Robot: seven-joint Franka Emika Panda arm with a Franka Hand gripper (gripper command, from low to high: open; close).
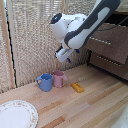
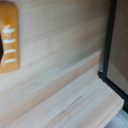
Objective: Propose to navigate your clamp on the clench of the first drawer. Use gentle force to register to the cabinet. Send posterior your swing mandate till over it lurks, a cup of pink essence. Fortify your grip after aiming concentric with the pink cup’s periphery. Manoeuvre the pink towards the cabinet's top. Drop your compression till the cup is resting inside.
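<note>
The pink cup (image 1: 59, 78) stands upright on the wooden table, touching the blue mug (image 1: 45, 82) on the exterior view's left. My gripper (image 1: 71, 56) hangs in the air above the pink cup, slightly toward the exterior view's right. Its blue-tipped fingers look apart, with nothing between them. The cabinet (image 1: 116, 64) fills the exterior view's right. Its first drawer (image 1: 111, 49) juts out past the drawer below and carries a slim silver handle (image 1: 102, 41). The wrist view shows no fingers, only table boards, the orange object and the cabinet's dark edge (image 2: 107, 50).
An orange flat object (image 1: 77, 87) (image 2: 9, 42) lies on the table between the cups and the cabinet. A patterned white plate (image 1: 15, 114) sits at the near corner on the exterior view's left. A reed screen (image 1: 30, 35) backs the table.
</note>
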